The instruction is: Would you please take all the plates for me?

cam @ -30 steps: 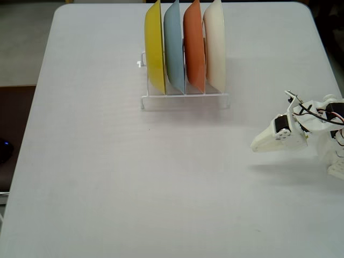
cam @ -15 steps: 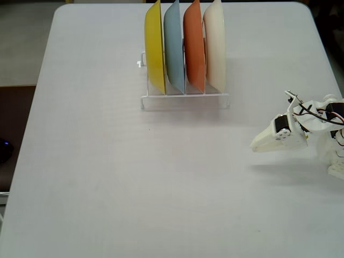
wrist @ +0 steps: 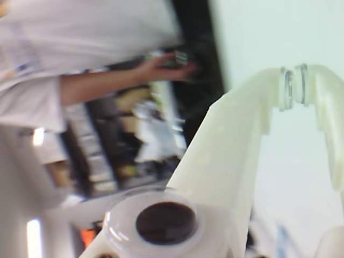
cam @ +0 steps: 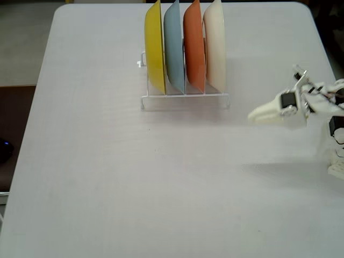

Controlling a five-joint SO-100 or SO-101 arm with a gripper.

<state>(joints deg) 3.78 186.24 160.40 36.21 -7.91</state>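
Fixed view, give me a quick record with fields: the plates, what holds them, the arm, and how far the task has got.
plates: four, upright on edge, left to right yellow plate, light blue plate, orange plate, cream-white plate
holder: white wire rack, on the table
gripper: right of the rack, apart from the plates, holding nothing
fingers: tips together in the wrist view
task progress: no plate taken yet
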